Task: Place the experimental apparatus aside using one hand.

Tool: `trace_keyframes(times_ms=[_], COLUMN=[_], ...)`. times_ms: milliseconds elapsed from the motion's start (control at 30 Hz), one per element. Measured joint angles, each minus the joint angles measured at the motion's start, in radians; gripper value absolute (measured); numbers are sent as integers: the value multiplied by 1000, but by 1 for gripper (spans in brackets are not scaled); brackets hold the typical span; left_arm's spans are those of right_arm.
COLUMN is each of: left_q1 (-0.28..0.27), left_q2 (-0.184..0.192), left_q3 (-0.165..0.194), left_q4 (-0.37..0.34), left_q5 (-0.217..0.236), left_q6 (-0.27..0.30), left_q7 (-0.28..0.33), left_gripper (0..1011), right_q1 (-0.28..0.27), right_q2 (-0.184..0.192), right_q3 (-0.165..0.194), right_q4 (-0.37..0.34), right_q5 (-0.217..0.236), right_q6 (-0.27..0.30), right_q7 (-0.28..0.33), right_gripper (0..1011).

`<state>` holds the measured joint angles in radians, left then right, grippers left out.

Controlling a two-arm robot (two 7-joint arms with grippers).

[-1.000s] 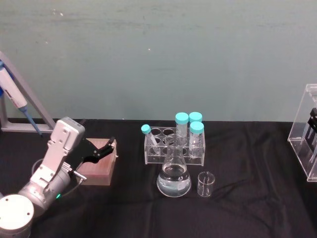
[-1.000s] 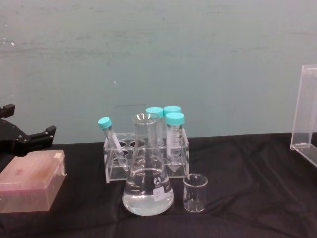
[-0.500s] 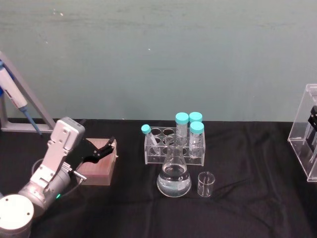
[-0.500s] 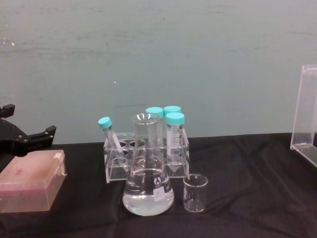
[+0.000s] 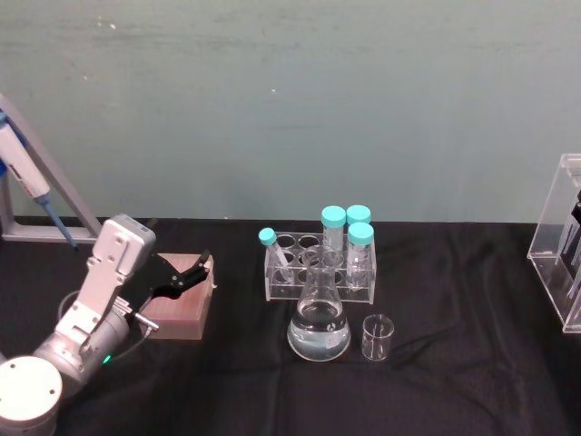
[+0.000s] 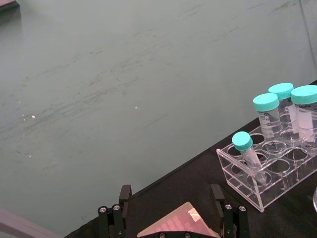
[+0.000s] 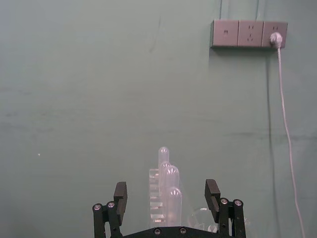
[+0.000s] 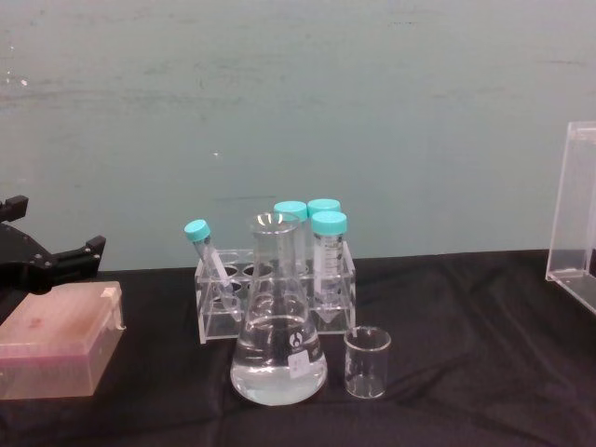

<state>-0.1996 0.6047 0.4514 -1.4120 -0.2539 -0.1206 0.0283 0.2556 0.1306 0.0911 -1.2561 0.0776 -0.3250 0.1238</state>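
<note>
The conical flask [image 5: 319,322] with clear liquid stands mid-table, and a small glass beaker [image 5: 377,338] is just to its right. They show again in the chest view as flask [image 8: 277,349] and beaker [image 8: 367,363]. The tall acrylic stand [image 5: 565,238] is at the far right edge. My right gripper [image 7: 166,196] is open, and the stand's plastic pipettes [image 7: 167,191] rise beyond the gap between its fingers. My left gripper [image 5: 192,271] hovers open above a pink box [image 5: 180,307] at the left.
A clear rack [image 5: 320,271] of teal-capped tubes stands right behind the flask. A blue and white pipettor [image 5: 27,186] leans on a grey frame at the far left. Black cloth covers the table. A wall socket strip [image 7: 249,33] with a cable hangs on the green wall.
The dark shape seen through the acrylic stand at the head view's right edge has slid a little farther right. The left arm and the glassware have not moved.
</note>
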Motion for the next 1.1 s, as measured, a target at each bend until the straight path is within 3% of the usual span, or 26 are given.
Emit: trace_keyframes(times_ms=[567, 1100], left_q1=[0, 0], left_q2=[0, 0], left_q3=[0, 0], left_q4=[0, 0], left_q5=[0, 0], left_q6=[0, 0], left_q7=[0, 0], left_gripper=[1000, 1000], right_q1=[-23, -22], right_q2=[-16, 5], right_q3=[3, -54], right_q4=[-60, -72], right_q5=[-50, -59], right_q6=[-45, -83], right_q7=[-14, 64], right_gripper=[1003, 1003])
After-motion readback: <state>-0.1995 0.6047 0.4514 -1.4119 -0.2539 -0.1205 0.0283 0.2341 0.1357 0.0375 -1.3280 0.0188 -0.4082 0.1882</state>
